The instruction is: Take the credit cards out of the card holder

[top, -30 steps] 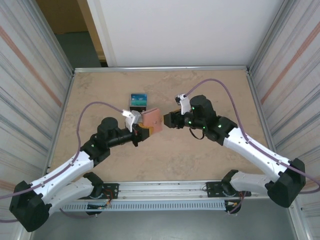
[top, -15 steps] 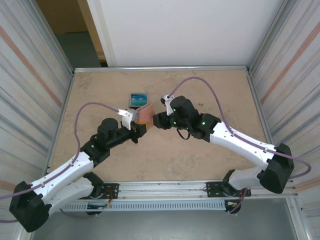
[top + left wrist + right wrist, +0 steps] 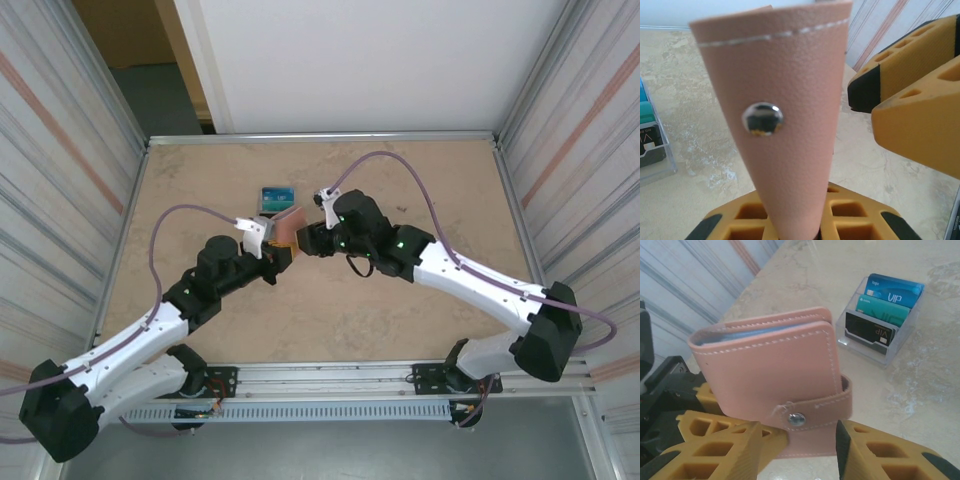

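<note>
The salmon-pink card holder is held upright above the table, closed, with its strap snapped by a metal stud. My left gripper is shut on the holder's lower left corner. My right gripper is open right in front of the card holder. Its yellow fingers stand on either side of the strap's lower part, with gaps on both sides. A pale blue strip shows between the flaps at the top. The credit cards inside are hidden.
A clear stand with blue, teal and dark cards sits on the table just behind the holder. The beige table runs to raised metal edges and corrugated side walls. Purple cables arch over both arms.
My right gripper has moved left, up to the card holder. The left gripper has shifted the holder slightly left and back, still shut on it.
</note>
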You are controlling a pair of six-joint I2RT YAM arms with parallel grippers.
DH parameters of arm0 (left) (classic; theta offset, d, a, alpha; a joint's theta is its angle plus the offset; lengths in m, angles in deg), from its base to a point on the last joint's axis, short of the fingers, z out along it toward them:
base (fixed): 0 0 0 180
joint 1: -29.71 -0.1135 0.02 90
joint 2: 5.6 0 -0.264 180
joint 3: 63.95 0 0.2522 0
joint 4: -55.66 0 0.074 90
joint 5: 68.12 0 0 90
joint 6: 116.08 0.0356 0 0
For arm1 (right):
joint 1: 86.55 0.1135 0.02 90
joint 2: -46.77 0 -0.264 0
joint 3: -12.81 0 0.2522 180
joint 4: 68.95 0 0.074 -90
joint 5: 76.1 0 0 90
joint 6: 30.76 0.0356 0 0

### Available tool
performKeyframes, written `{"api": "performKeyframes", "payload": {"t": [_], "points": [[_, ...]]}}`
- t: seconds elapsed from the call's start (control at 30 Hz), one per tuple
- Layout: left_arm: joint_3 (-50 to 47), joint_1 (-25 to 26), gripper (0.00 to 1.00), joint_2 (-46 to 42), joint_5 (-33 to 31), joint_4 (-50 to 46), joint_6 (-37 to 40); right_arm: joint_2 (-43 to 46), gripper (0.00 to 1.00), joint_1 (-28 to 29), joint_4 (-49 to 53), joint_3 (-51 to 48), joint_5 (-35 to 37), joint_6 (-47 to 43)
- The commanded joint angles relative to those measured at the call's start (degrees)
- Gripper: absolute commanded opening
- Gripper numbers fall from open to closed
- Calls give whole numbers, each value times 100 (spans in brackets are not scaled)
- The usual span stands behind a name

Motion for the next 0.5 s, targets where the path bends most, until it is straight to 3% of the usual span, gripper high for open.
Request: {"api": "performKeyframes", "payload": {"t": [0.0,0.47], "points": [[153,2,0,0,17,183,-33,-147,43,47,-29,264,-37,42],[111,6,0,48,170,410,-161,-445,45,53,-69,376,-206,197]]}}
